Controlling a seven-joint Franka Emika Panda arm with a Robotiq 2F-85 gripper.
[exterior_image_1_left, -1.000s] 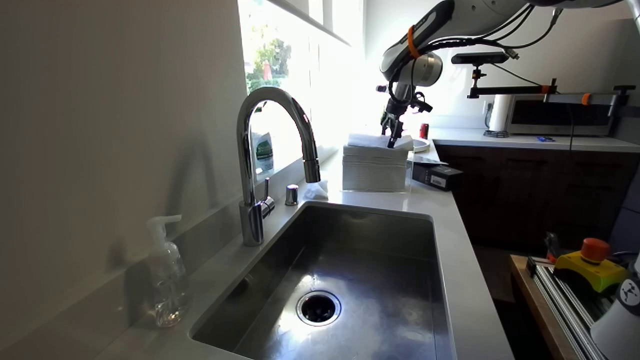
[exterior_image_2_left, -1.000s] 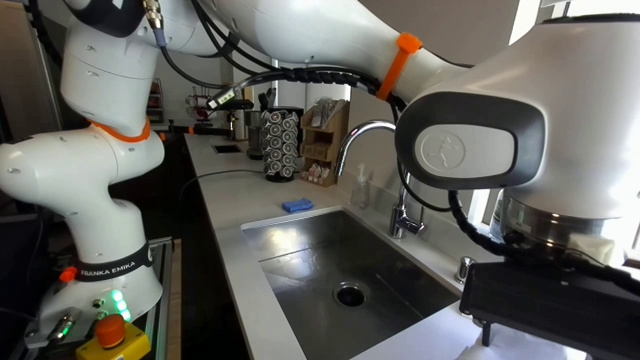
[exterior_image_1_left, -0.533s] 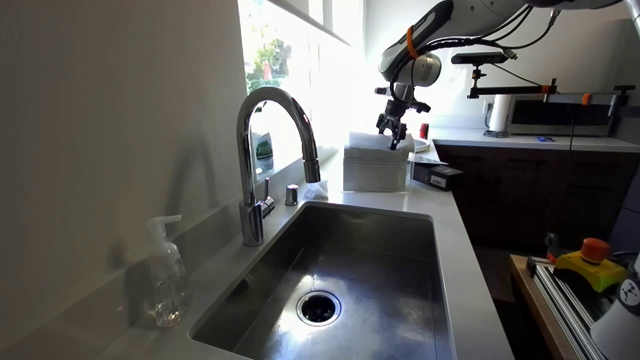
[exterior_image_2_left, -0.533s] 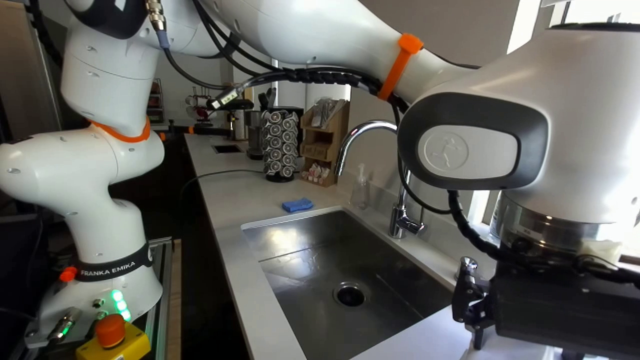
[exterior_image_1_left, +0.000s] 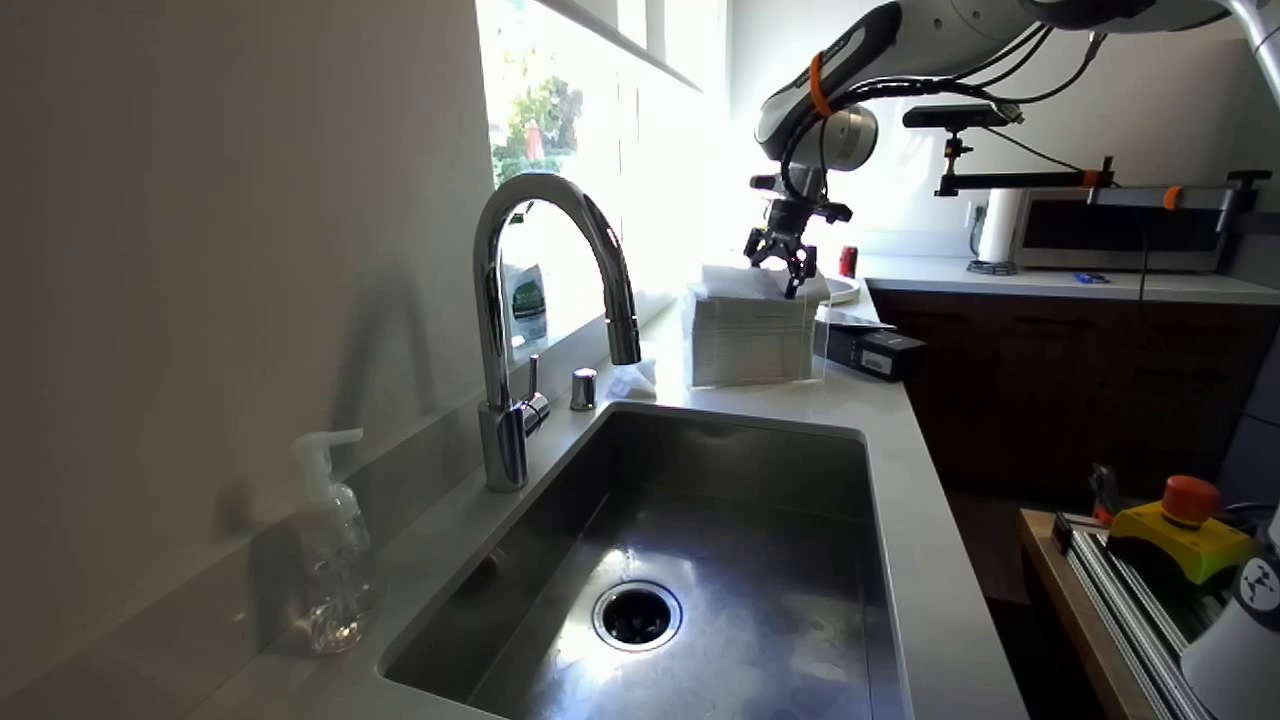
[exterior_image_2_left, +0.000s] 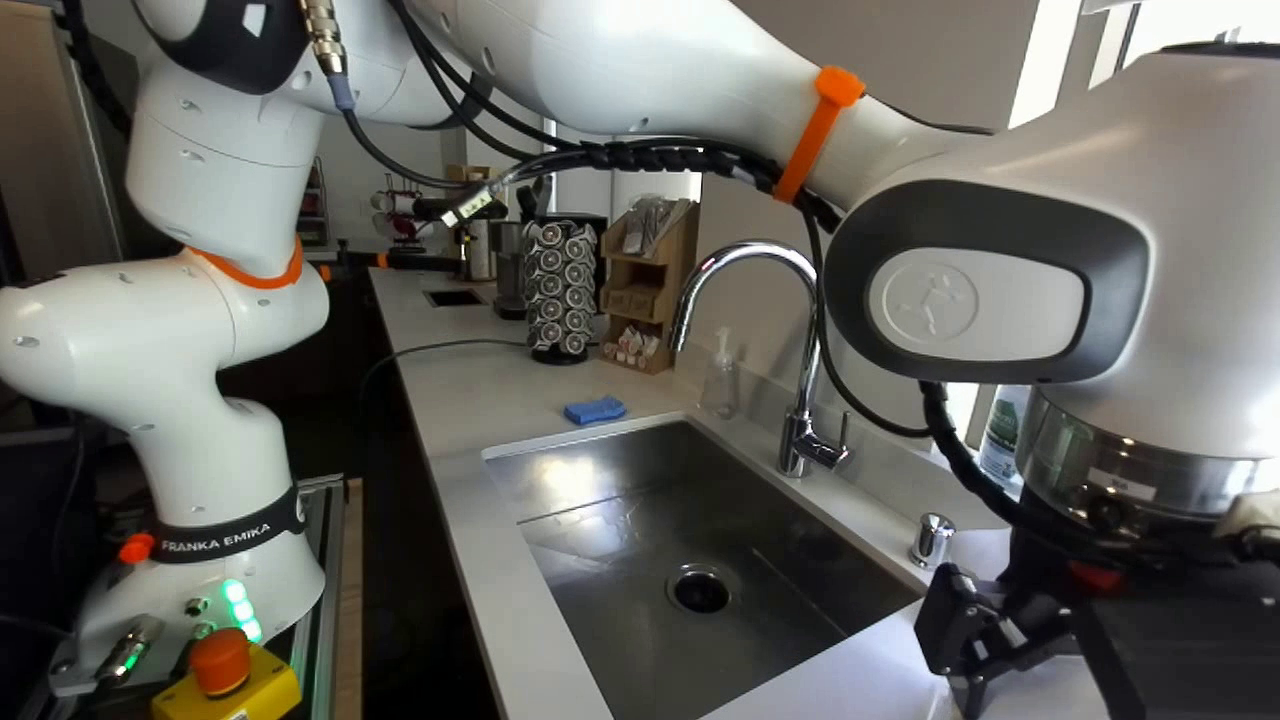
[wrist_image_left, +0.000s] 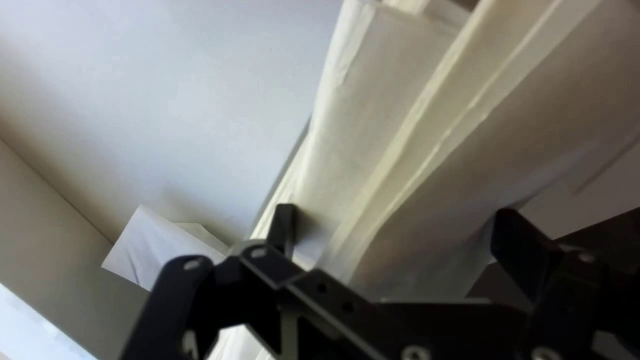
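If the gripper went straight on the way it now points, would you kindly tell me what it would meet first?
Most likely the top of the stack of white folded paper, right below the open gripper; whether the jaws touch it is unclear.

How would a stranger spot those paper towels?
In an exterior view, find the steel sink. Just beyond its far end stands the stack of folded paper towels, the black claw at its top. It's white and layered, unlike the dark box beside it.
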